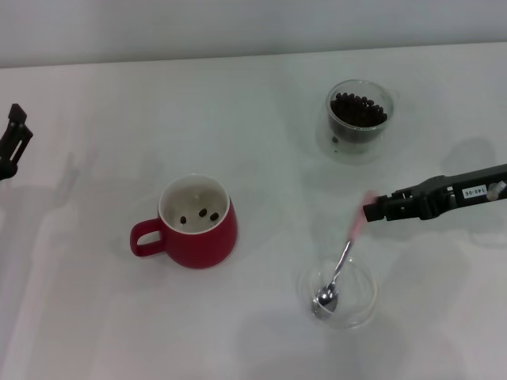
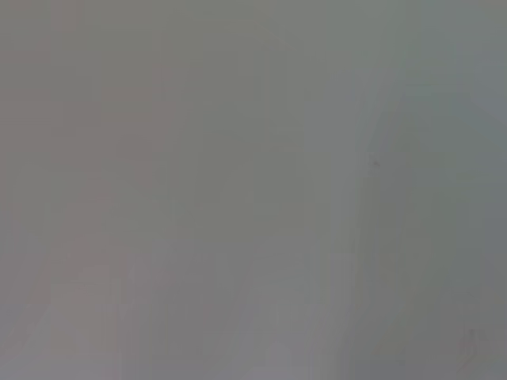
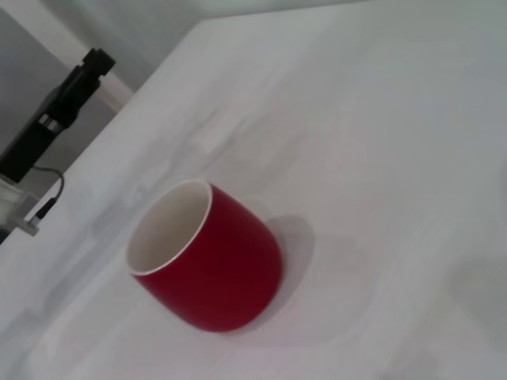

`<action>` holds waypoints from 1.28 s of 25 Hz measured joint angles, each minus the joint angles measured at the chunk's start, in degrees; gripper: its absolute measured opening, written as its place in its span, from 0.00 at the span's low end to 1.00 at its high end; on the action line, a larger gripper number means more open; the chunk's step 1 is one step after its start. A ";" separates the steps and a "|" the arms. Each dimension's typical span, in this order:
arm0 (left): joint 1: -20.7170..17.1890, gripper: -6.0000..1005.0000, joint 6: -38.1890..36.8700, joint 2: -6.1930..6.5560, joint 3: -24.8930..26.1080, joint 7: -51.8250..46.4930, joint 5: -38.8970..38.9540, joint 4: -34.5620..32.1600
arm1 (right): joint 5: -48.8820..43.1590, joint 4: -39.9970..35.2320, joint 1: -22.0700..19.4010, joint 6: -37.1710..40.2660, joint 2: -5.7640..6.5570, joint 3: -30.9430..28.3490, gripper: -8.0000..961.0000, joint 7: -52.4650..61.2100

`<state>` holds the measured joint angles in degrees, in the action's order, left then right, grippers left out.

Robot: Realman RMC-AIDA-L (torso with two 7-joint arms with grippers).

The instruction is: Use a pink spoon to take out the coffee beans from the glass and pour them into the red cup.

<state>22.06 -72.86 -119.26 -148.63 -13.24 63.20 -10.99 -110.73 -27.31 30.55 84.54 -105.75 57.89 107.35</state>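
The red cup (image 1: 194,226) stands left of centre with its handle to the left and three coffee beans (image 1: 203,214) on its white bottom. It also shows in the right wrist view (image 3: 207,265). The glass (image 1: 359,119), at the back right of centre, holds a heap of coffee beans (image 1: 358,109). The pink spoon (image 1: 345,253) lies slanted, its metal bowl down in a shallow clear saucer (image 1: 360,305). Its pink handle end reaches up to the tip of my right gripper (image 1: 372,210), which comes in from the right. My left gripper (image 1: 14,141) is parked at the far left edge.
The white table (image 1: 261,142) runs back to a pale wall. The left arm (image 3: 59,111) shows as a dark bar in the right wrist view beyond the cup. The left wrist view shows only a blank grey surface.
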 joint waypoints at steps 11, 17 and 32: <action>0.19 0.89 -0.01 -0.01 0.00 -0.04 0.39 0.01 | -0.51 -0.14 0.61 -0.70 -0.31 -0.64 0.38 0.91; 0.35 0.89 -0.05 0.04 0.00 -0.02 0.43 0.01 | 0.58 -2.27 -1.74 -0.04 -1.48 -12.44 0.42 -3.01; -0.20 0.89 0.32 0.08 0.00 0.16 0.44 0.33 | 27.18 4.93 -8.18 -4.35 -9.42 -30.82 0.52 -51.17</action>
<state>21.86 -72.54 -119.18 -148.62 -13.08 63.64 -10.66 -83.55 -22.38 22.37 80.19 -115.18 27.07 56.19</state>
